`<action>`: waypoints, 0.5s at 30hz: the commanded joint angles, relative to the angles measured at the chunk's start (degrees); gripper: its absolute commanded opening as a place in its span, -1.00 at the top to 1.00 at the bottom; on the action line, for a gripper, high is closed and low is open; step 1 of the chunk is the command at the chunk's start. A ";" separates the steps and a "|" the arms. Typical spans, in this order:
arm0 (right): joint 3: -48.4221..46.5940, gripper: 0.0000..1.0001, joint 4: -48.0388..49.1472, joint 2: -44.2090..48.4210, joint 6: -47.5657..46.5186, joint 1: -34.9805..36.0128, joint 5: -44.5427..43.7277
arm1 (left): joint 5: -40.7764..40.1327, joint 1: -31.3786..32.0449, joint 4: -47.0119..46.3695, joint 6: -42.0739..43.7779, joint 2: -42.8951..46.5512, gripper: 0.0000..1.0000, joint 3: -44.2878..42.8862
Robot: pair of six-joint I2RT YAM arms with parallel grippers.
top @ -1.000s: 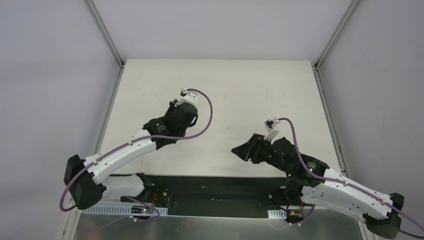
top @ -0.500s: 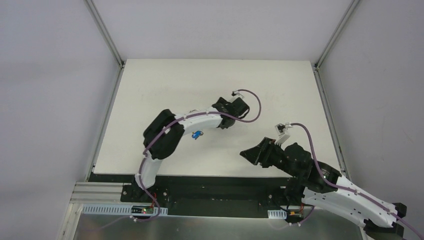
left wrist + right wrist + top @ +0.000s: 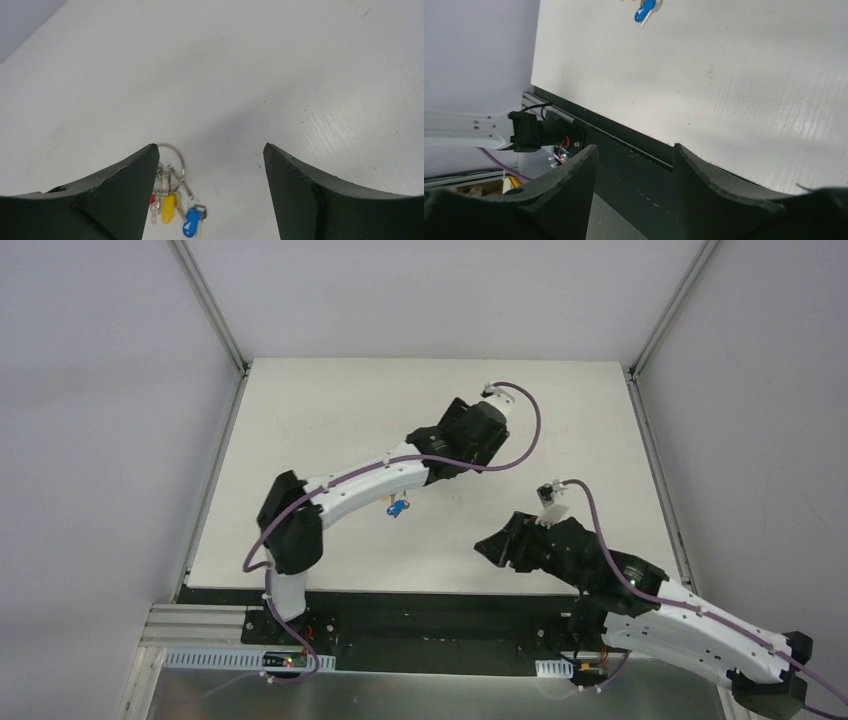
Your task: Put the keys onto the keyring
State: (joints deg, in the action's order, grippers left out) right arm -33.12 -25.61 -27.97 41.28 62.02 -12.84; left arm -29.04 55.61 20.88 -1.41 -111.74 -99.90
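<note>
Left arm has swung further out toward the far edge of the tabletop [image 3: 300, 440], and the left gripper [image 3: 209, 150] has opened up on the way; the right arm has only shifted a little near the near edge

Left jaws stand wide apart w/ nothing between them, only tabletop and the keyring ahead. The keyring [image 3: 170, 175] lies flat on the tabletop, near the middle and a bit toward the left edge, just beside the left forearm. In the left wrist view it sits low, next to the left finger, touching neither finger. It already carries a red-headed key [image 3: 152, 199], a yellow-headed key [image 3: 169, 208] and a blue-headed key [image 3: 191, 223], fanned toward the near edge

Right gripper [image 3: 634, 147] hovers over the near edge, right of the middle, jaws partly open and empty; prob. parked there to leave room for the left arm

Green- and black-headed keys, the ones to be added, don't show in any view; can't tell where they are, poss. hidden under an arm. Judging by the open, outstretched left gripper, it's likely going to pick up the keyring, so threading isn't begun yet
</note>
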 commanded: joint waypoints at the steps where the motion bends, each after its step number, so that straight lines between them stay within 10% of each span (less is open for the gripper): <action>1: -4.78 -0.17 4.96 -8.86 -3.17 0.02 -1.22 | -7.37 -0.80 0.85 2.49 15.47 -0.52 8.98; 15: -23.61 -0.02 14.44 -44.31 -9.91 -12.77 2.97 | -5.82 -1.00 10.67 -5.18 66.24 -0.44 34.80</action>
State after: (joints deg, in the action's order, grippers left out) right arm -49.04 -15.73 -63.77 35.05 51.00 -11.49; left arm -38.37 55.00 25.96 -3.42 -53.69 -70.85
